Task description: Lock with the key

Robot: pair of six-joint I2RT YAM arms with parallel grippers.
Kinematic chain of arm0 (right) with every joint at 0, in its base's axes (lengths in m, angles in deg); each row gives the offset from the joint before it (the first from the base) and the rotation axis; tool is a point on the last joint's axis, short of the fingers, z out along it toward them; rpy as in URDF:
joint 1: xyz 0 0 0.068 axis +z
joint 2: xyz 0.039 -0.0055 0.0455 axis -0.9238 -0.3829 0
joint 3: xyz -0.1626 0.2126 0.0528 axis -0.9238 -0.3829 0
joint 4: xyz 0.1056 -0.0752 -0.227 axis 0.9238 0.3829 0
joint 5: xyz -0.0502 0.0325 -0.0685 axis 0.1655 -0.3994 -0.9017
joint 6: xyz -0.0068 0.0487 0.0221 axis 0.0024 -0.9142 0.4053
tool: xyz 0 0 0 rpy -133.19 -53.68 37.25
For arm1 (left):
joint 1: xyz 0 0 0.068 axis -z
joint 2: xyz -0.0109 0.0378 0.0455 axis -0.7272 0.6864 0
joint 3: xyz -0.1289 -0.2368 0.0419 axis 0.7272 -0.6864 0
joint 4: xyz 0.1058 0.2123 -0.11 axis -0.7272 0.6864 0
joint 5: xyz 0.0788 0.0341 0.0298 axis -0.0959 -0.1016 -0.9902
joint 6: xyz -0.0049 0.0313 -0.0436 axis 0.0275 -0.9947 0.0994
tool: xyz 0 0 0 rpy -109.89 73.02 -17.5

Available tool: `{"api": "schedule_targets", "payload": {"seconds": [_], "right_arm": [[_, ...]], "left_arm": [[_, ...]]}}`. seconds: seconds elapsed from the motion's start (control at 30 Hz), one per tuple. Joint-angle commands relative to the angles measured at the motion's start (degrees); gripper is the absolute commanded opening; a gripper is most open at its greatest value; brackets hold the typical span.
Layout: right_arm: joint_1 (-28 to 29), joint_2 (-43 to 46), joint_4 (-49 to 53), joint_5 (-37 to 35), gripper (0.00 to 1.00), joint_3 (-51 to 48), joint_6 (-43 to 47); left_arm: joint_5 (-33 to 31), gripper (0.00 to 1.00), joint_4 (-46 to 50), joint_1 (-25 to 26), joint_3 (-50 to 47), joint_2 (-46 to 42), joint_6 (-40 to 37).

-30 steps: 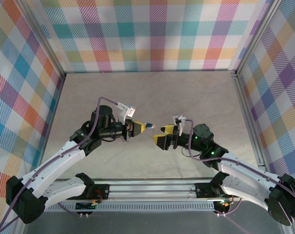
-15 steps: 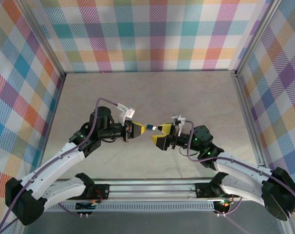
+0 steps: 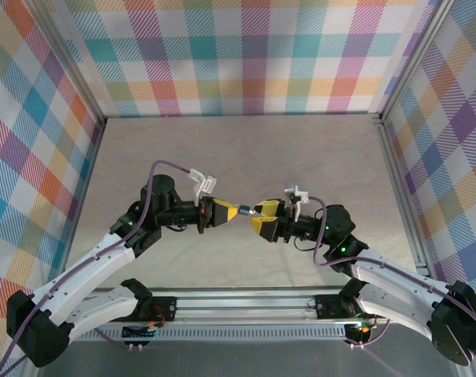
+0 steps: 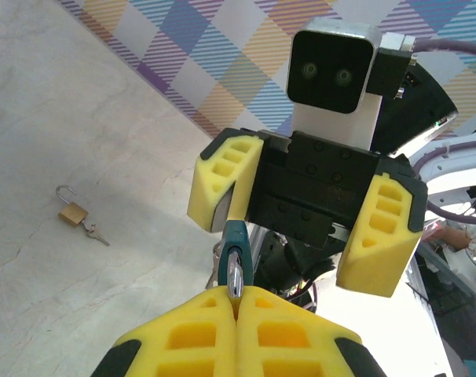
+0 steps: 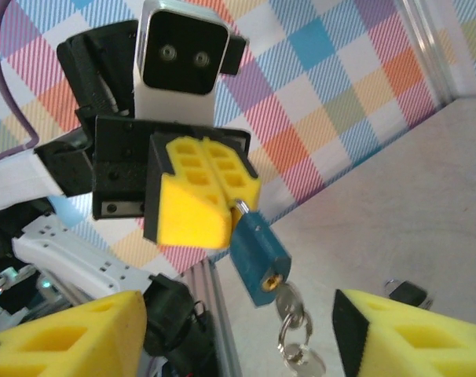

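Moving closer, my right gripper [image 3: 259, 216] brings its open, narrowing jaws around the key [image 5: 289, 306]. My left gripper [image 3: 225, 212] pinches the blue padlock [image 5: 256, 258] tight, ready for turning.

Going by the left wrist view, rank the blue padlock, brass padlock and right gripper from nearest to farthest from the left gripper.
1. blue padlock: centre, pinched by its shackle in the left gripper.
2. right gripper: just beyond the lock, open, facing it.
3. brass padlock: far off to the left, lying on the table.
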Motion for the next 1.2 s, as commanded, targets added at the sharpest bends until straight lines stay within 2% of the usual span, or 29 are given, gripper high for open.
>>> {"api": "schedule_targets", "payload": {"seconds": [0.0, 0.27, 0.67, 0.93, 1.17], "right_arm": [[-0.4, 0.4, -1.0, 4.3, 0.59, 1.0, -0.8], [-0.4, 0.8, 0.2, 6.0, 0.48, 1.5, 0.1], [-0.4, 1.3, 0.3, 4.9, 0.38, 1.6, 1.5], [-0.4, 2.0, 3.3, -1.8, 0.41, 1.5, 3.3], [-0.4, 1.5, 2.2, -2.0, 0.41, 1.6, 3.3]], "left_arm": [[1.7, 0.0, -2.6, -0.6, -0.5, -0.8, 0.3], [2.2, 0.0, -2.4, -0.5, -0.5, -0.6, 0.3], [3.6, 0.0, -2.4, -0.5, -0.2, 0.6, 0.5], [4.6, 0.0, -2.9, -0.5, -0.3, 0.6, 0.9], [5.2, 0.0, -3.3, -0.5, -0.3, 0.7, 1.1]]}}
